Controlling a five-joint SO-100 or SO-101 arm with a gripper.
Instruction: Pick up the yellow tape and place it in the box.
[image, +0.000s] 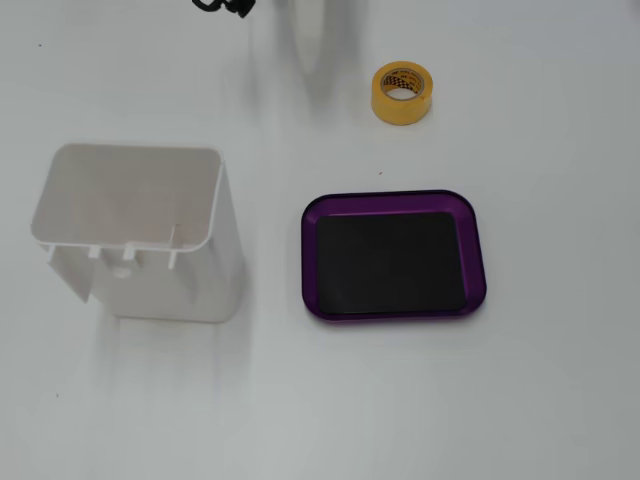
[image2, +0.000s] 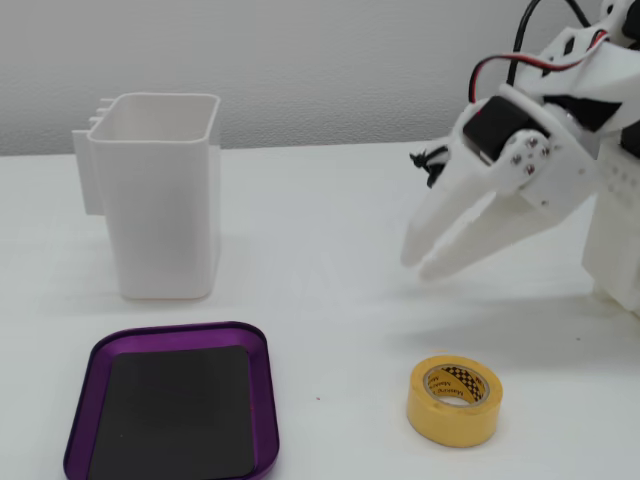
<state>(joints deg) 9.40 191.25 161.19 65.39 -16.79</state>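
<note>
While the yellow tape (image2: 453, 399) lies flat on its side, hole upward, at about five o'clock in the low fixed view, nothing is seen touching it, and its printed core is visible. Seen from above, the roll (image: 402, 93) is placed at roughly one o'clock, well apart from the box (image: 393, 254), which is set below it at about four o'clock of centre and is empty, its black floor bare. The gripper (image2: 416, 262) is held in the air above and just behind the roll, tilted downward, with its white fingers (image2: 452, 215) only narrowly parted and nothing between them. The step in hand is judged to be the approach: no grasp has yet been made. For the next move, the jaws would likely need to be spread wider than the roll's wall or its full width, and the arm lowered toward five o'clock until the ring is straddled. A taller white bin (image2: 160, 193) is stood at ten o'clock, away from the likely path. A plain white table (image2: 330, 250) is used as the surface, and a pale textured wall (image2: 300, 60) is seen behind it.
</note>
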